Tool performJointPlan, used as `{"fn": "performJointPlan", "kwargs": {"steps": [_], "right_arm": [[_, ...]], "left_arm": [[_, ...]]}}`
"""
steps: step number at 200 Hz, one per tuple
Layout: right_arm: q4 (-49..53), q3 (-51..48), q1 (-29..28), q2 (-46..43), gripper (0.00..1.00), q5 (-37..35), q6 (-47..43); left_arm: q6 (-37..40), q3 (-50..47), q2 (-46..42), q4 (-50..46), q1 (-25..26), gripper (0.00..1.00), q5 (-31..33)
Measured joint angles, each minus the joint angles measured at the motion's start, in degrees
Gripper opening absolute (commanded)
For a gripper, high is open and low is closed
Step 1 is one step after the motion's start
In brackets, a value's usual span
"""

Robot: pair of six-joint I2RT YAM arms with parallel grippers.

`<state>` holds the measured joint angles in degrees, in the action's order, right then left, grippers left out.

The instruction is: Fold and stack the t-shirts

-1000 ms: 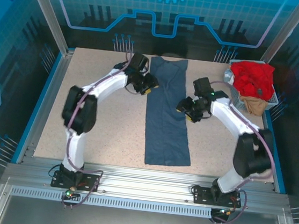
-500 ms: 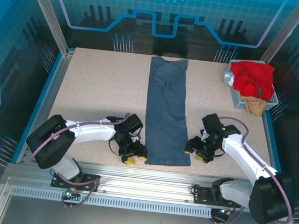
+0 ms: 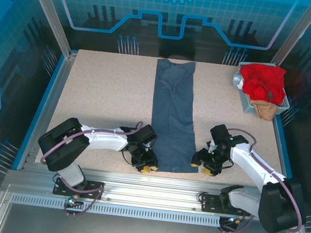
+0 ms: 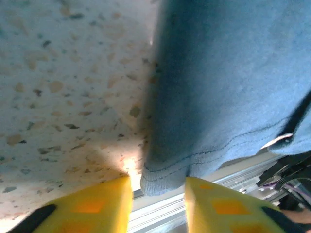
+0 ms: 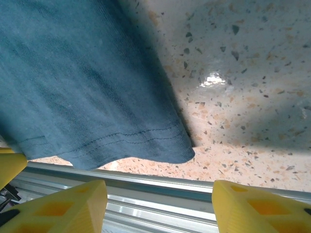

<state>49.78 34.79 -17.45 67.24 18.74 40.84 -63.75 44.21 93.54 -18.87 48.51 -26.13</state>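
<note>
The blue shirt (image 3: pixel 171 118) lies as a long narrow strip down the middle of the table (image 3: pixel 107 100), from 12 to 6 o'clock. The lengthwise folds look done, with the crosswise ones left. The red shirt (image 3: pixel 264 78) and tan shirt (image 3: pixel 264 109) sit heaped in the basket (image 3: pixel 283 104) at 2 o'clock, unfolded, and nothing is stacked. The left gripper (image 3: pixel 145 165), at the strip's 7 o'clock corner, has its fingers apart around the hem, not pinching. The right gripper (image 3: pixel 202 164), at the 5 o'clock corner, is spread wide and empty.

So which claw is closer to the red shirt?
Right. The right gripper is by the blue shirt's near right corner, on the red shirt's side; the left gripper is at the near left corner.
</note>
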Motion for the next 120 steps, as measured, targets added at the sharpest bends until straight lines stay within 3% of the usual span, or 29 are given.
{"fn": "performJointPlan", "kwargs": {"steps": [39,91,105,120], "right_arm": [[-3.2,-0.9,0.0,2.4,0.55,0.9,0.0],[-8.3,-2.5,-1.8,7.8,0.48,1.2,2.3],[-8.3,-2.5,-2.6,7.6,0.41,0.2,3.3],[-8.3,-2.8,-3.0,7.6,0.26,-0.9,4.2]], "left_arm": [[-1.8,0.1,0.8,0.4,0.0,0.00,0.8],[-2.2,-1.3,-0.9,2.2,0.0,0.00,2.4],[-1.9,-1.3,-1.1,2.7,-0.3,0.00,3.3],[-1.7,-1.3,-1.2,2.8,-0.6,0.00,3.6]]}}
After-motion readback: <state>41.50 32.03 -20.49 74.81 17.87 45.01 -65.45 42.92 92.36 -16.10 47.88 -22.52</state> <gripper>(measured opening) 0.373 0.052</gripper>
